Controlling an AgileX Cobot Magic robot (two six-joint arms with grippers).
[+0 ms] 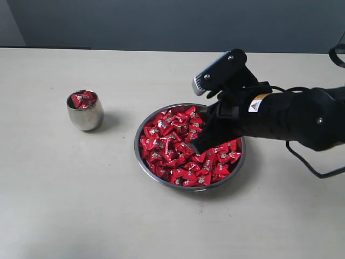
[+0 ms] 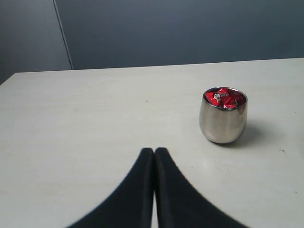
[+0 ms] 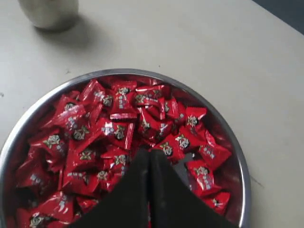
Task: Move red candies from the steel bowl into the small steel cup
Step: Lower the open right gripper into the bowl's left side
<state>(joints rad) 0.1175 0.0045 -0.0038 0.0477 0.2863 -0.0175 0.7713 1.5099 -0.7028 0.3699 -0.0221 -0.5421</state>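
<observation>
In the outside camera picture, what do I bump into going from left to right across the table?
small steel cup → steel bowl heaped with red candies → black robot arm

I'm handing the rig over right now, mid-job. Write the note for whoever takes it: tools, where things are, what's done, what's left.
Right tool: shut, tips in the air above the red candies in the steel bowl; no candy visibly pinched.
Left tool: shut, empty, over the table, facing the small steel cup.
The cup stands upright on the table, left of the bowl in the exterior view, and apart from it.
Done: several candies sit in the cup, up to about its rim.
Left: the bowl is heaped with candies; the cup looks nearly full.
</observation>
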